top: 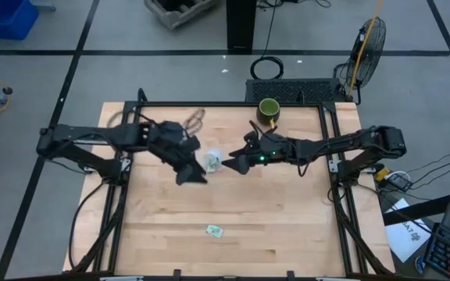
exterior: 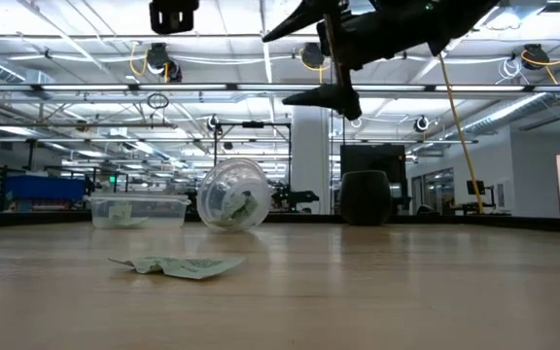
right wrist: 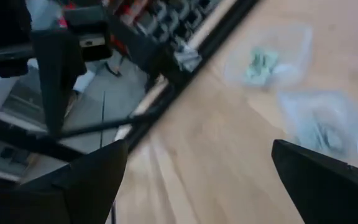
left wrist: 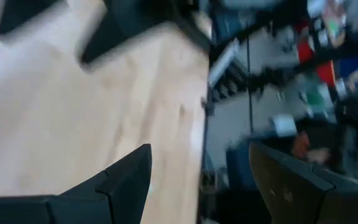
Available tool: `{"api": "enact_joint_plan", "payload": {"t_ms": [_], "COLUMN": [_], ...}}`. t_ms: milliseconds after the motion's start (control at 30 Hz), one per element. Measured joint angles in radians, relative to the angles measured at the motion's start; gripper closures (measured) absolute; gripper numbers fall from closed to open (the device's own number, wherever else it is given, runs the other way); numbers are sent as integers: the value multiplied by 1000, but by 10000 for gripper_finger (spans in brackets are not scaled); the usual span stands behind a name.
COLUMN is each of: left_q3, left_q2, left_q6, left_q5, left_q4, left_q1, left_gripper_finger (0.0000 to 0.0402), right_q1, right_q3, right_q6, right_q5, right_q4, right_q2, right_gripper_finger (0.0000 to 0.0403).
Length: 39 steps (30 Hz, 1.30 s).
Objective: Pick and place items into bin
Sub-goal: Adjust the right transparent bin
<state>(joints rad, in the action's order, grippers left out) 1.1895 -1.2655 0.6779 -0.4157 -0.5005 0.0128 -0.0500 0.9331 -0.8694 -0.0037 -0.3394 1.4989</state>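
Observation:
One light green and white packet lies flat on the wood near the table's near edge, also seen as the packet in the low view. A clear cup lies on its side at mid-table with green packets inside it. In the low view this cup sits right of a clear tub that holds more packets. My left gripper is open, just left of the cup. My right gripper is open, just right of the cup and raised well above the table. Neither holds anything.
A dark green round bin stands at the table's far edge, right of centre. A black frame rail runs round the table. The right wrist view shows two clear containers with packets. Bare wood lies at near right.

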Motion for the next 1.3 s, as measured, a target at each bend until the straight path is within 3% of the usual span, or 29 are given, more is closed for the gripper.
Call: {"api": "enact_joint_plan", "payload": {"t_ms": [200, 567, 667, 800, 933, 1100, 1300], "left_q3": [2, 0, 0, 0, 0, 0, 0], "left_q2": [81, 72, 75, 73, 73, 74, 74], "left_q6": [-4, -41, -49, -53, -52, -59, -62], "left_q5": [72, 86, 94, 103, 104, 104, 105], "left_q4": [-51, -85, -81, -81, -81, -81, -81], "left_q1": [59, 92, 92, 92, 93, 99, 118], "left_gripper_finger": [126, 126, 126, 126, 126, 126, 126], "right_q1": [3, 15, 38, 65, 74, 127, 158], "right_q3": [0, 0, 0, -1, 15, 118, 182], "right_q6": [18, -42, -34, -6, 73, 188, 380], "right_q5": [101, 170, 241, 368, 364, 420, 377], "right_q4": [-161, -268, -336, -299, -277, -75, 27], "right_q2": [2, 3, 2, 4, 16, 29, 111], "right_gripper_finger": [9, 9, 9, 9, 10, 10, 10]}}
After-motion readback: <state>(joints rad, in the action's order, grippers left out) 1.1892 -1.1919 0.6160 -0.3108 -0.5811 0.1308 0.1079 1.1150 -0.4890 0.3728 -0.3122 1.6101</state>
